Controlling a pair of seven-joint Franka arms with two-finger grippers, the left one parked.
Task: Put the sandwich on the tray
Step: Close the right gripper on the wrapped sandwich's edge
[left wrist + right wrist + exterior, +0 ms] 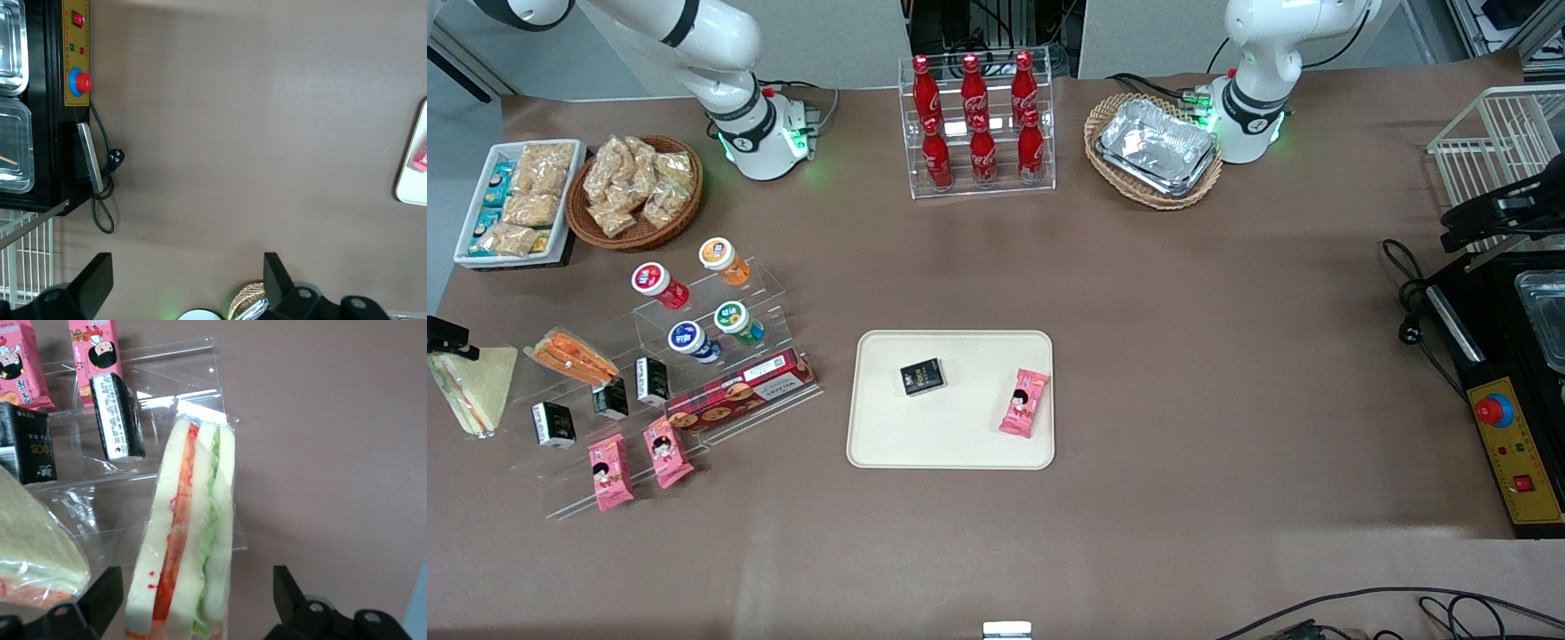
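Hand (193,613) open astride sandwich (190,540), filling only wrist-visible

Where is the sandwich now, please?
In the front view the sandwich lies at the working arm's end, partly on the acrylic shelf, under the open gripper.

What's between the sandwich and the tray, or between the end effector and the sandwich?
Nothing visible between the open end effector and the sandwich; it hangs right by it. Between sandwich and tray stands the clear snack rack, so the carry probably has to go over it.
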